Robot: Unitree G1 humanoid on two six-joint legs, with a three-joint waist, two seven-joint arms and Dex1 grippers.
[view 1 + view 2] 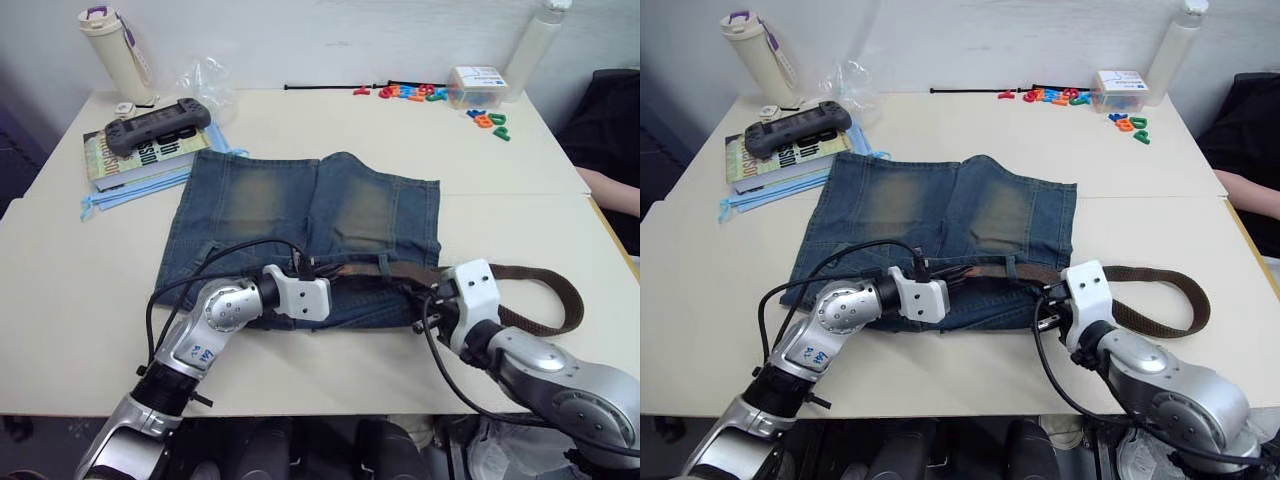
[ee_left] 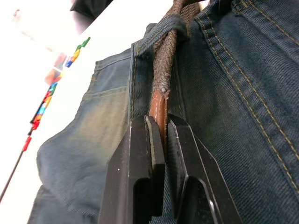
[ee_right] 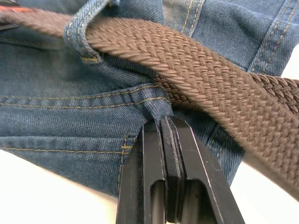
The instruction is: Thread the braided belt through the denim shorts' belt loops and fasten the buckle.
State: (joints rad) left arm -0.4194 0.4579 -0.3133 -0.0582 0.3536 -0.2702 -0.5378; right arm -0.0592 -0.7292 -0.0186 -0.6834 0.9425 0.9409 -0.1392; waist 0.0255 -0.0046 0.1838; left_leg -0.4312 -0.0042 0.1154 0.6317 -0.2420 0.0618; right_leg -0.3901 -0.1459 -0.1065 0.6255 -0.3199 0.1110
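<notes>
Left jaws clamped on dark brown braided belt's reddish leather tip; right jaws pinching faded blue denim shorts' waistband.

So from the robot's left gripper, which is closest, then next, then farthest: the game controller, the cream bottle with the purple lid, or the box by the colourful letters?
Going by the left eye view, from the left gripper at the shorts' waistband:
1. Game controller, on the book at the table's left side.
2. Box, far back on the right, beside the letters.
3. Cream bottle, in the far left corner. It is only a little farther than the box.
</notes>
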